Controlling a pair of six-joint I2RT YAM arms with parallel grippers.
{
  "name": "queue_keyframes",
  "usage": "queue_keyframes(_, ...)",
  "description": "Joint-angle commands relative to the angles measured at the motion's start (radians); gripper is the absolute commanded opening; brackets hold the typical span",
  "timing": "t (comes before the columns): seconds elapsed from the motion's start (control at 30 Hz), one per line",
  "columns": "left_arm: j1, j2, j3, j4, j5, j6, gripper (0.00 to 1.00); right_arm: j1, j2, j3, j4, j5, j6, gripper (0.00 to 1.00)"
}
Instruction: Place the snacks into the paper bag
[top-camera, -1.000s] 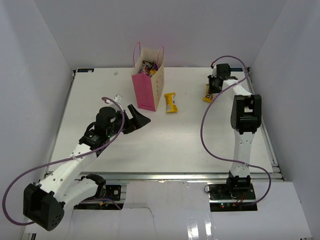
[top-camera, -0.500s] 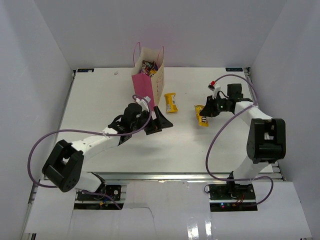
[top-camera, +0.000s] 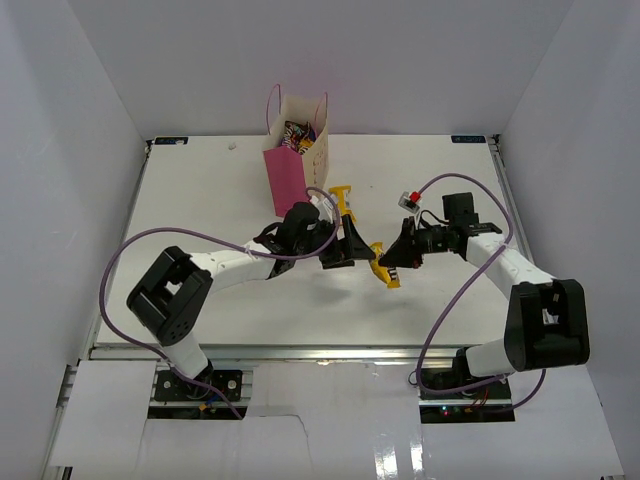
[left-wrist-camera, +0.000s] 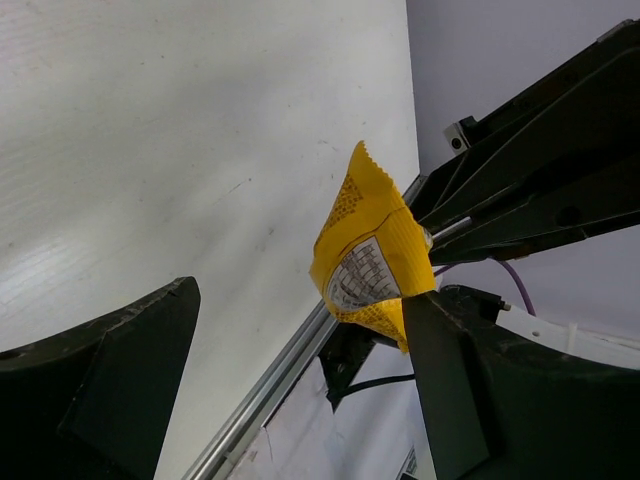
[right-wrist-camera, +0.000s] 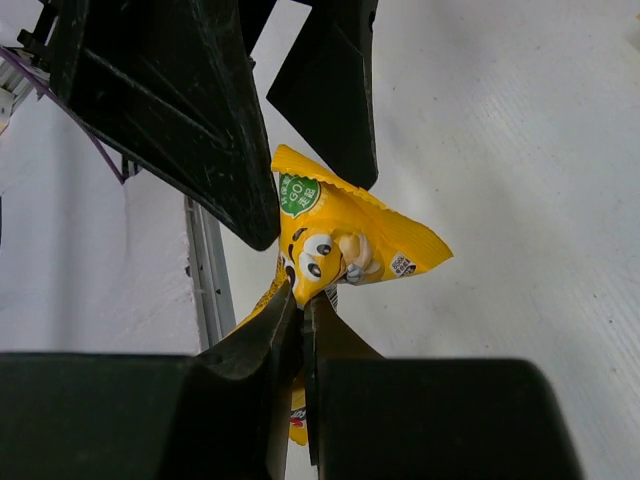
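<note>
Hanging near the middle of the tabletop, a yellow pack (right-wrist-camera: 350, 245) is pinched tight by the right gripper (right-wrist-camera: 300, 300). The left gripper (top-camera: 350, 250) has its fingers spread wide on both sides of the pack's top. Behind it lies another yellow pack (top-camera: 343, 197), just beside the pink paper bag (top-camera: 288, 185) near the far edge, with snacks (top-camera: 298, 135) inside.
</note>
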Motion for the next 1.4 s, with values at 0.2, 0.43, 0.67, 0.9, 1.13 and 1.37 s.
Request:
queue_keyframes(0.2, -0.026, 0.020, 0.037, 0.090, 0.051, -0.034, 0.89, 0.055, -0.022, -0.010, 0.077, -0.048, 0.070, 0.08)
queue_keyframes(0.43, -0.027, 0.031, 0.037, 0.132, 0.076, -0.050, 0.62, 0.064, -0.024, -0.016, 0.085, -0.072, 0.076, 0.10)
queue_keyframes(0.67, -0.027, 0.005, 0.020, 0.161, 0.083, -0.063, 0.60, 0.064, -0.030, -0.019, 0.074, -0.076, 0.057, 0.11)
queue_keyframes(0.9, -0.026, -0.026, -0.003, 0.201, 0.057, -0.145, 0.68, 0.066, -0.039, -0.017, 0.066, -0.086, 0.044, 0.11)
queue_keyframes(1.13, -0.024, -0.015, -0.006, 0.201, 0.044, -0.192, 0.56, 0.064, -0.041, -0.011, 0.060, -0.079, 0.041, 0.11)
queue_keyframes(1.37, -0.024, -0.021, -0.009, 0.201, 0.040, -0.188, 0.26, 0.066, -0.044, 0.001, 0.049, -0.065, 0.024, 0.15)
